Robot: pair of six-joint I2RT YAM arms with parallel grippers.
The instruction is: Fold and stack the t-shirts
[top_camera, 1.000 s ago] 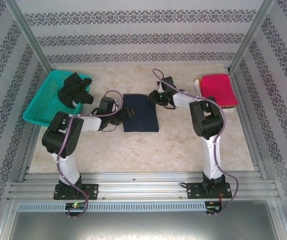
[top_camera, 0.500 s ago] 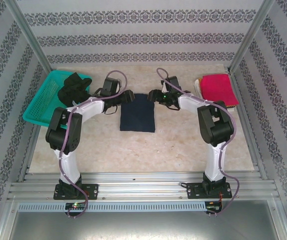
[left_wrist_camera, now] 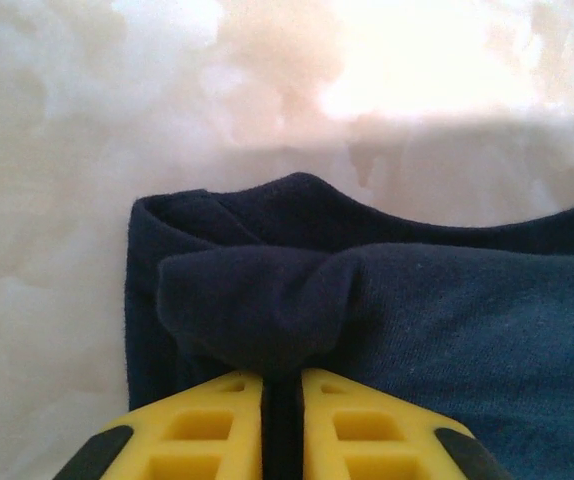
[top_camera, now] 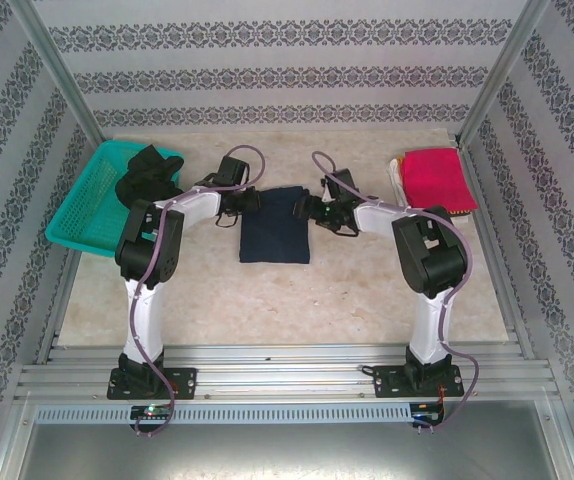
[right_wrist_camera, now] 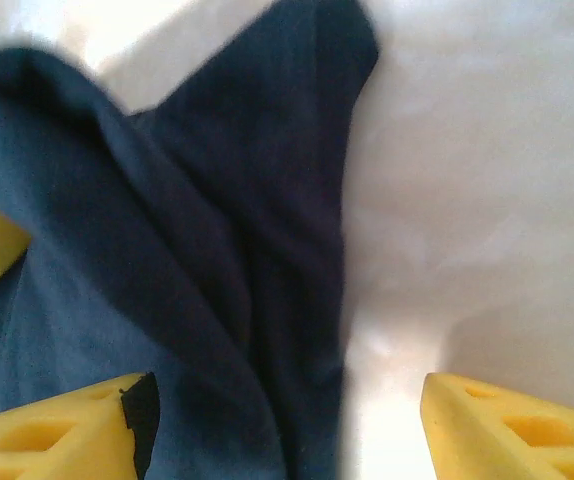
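The dark navy t-shirt [top_camera: 275, 228] lies folded in a rectangle at the table's middle. My left gripper [top_camera: 251, 200] is at its far left corner, and in the left wrist view the yellow fingers [left_wrist_camera: 212, 425] are shut on a bunched fold of the navy t-shirt [left_wrist_camera: 267, 300]. My right gripper [top_camera: 312, 210] is at the shirt's far right edge. Its fingers [right_wrist_camera: 512, 420] stand wide open, straddling the rumpled navy edge [right_wrist_camera: 217, 300] without gripping it. A pinkish-red t-shirt [top_camera: 435, 177] lies folded at the far right. A black t-shirt [top_camera: 149, 172] sits crumpled in the basket.
The teal mesh basket [top_camera: 79, 215] stands at the far left, tilted against the patterned side wall. White cloth [top_camera: 397, 175] shows under the red t-shirt's left edge. Bare marble-look tabletop [top_camera: 287, 300] stretches between the navy shirt and the arm bases.
My left gripper swung from the shirt's left side to its far left corner and closed on the cloth. My right gripper opened and dropped to the right edge. The shirt looks about as wide as before.
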